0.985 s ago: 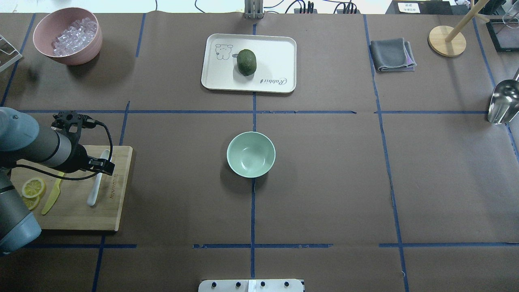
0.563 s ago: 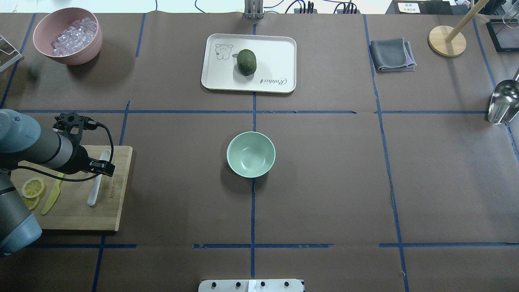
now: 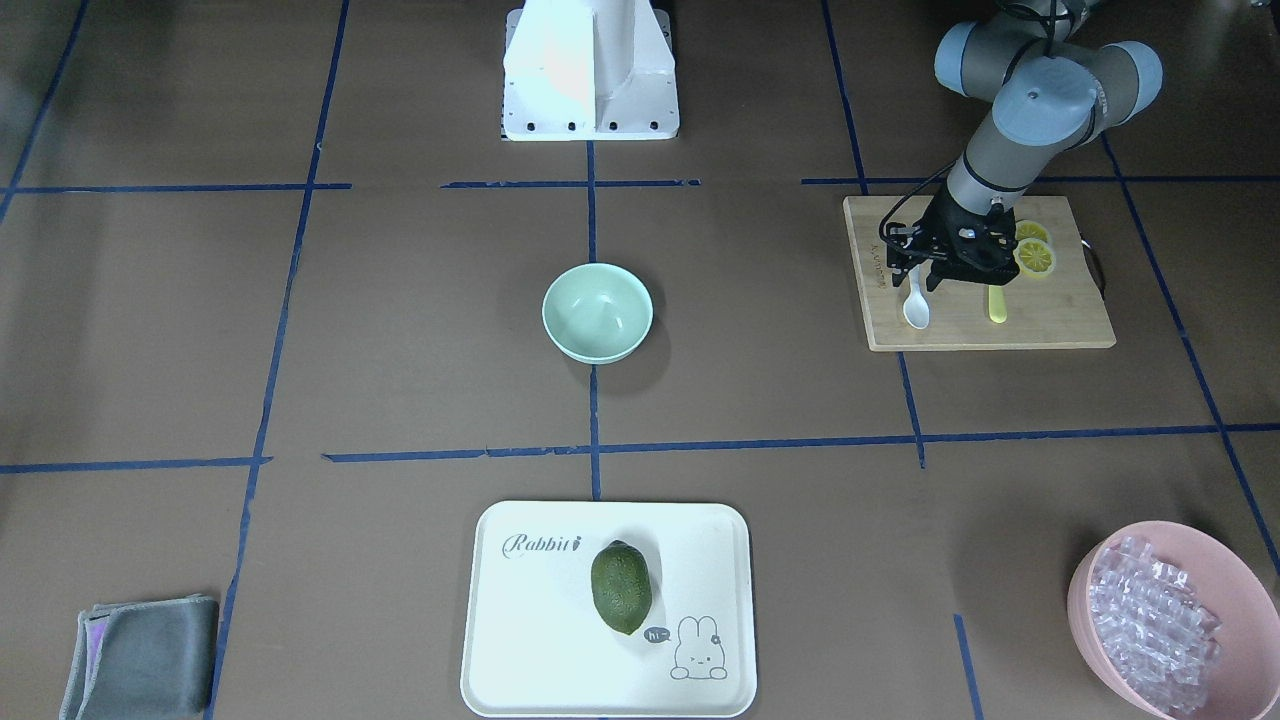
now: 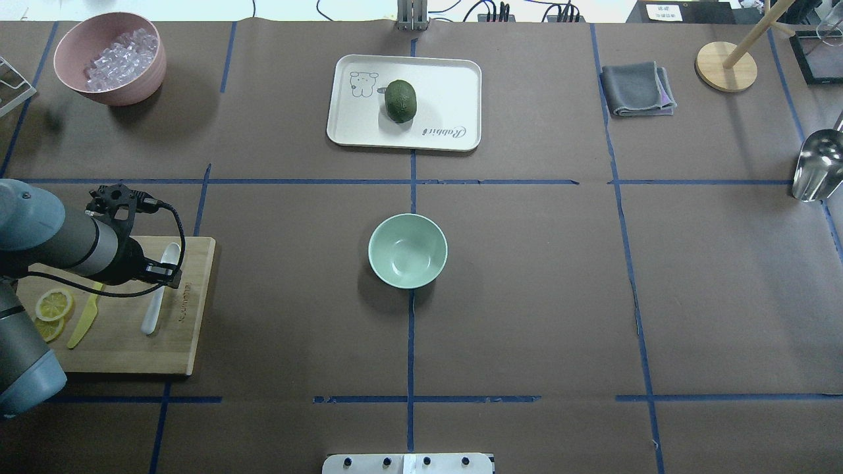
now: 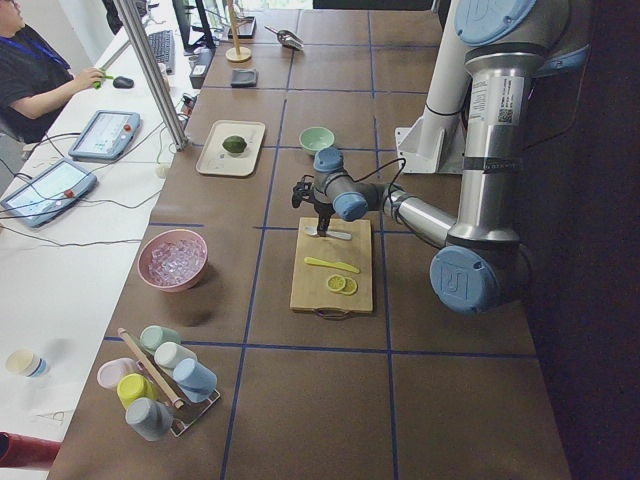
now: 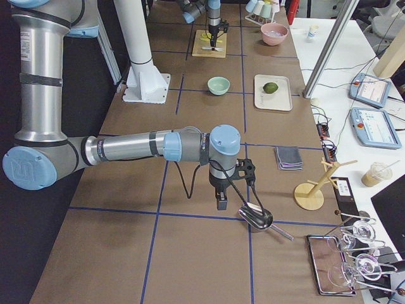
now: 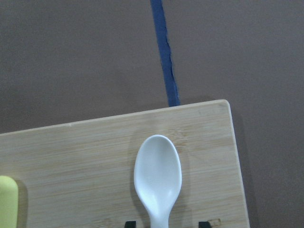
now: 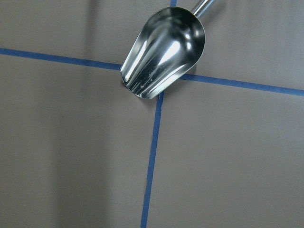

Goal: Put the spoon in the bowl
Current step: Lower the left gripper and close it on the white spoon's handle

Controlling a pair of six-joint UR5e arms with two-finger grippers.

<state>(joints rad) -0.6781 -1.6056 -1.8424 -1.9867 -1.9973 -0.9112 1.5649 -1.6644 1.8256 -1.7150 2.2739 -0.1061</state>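
Note:
The white spoon (image 4: 152, 315) lies on the wooden cutting board (image 4: 188, 329) at the table's left, scoop toward the far side. It also shows in the left wrist view (image 7: 158, 173) and the front view (image 3: 916, 308). My left gripper (image 4: 161, 273) is low over the spoon's handle, open, with one fingertip (image 7: 203, 223) on each side of it in the left wrist view. The mint-green bowl (image 4: 407, 251) stands empty at the table's middle. My right gripper (image 6: 219, 202) hangs beside a metal scoop (image 6: 256, 217), and I cannot tell whether it is open or shut.
A yellow knife (image 4: 84, 317) and lemon slices (image 4: 53, 305) lie on the board. A pink bowl of clear cubes (image 4: 110, 58) stands far left. A white tray (image 4: 454, 85) holds a green fruit (image 4: 400, 100). A grey cloth (image 4: 637, 89) and wooden stand (image 4: 726, 66) are far right.
My left gripper has shifted slightly toward the near side and lower over the spoon's handle. The spoon and the bowl have not moved.

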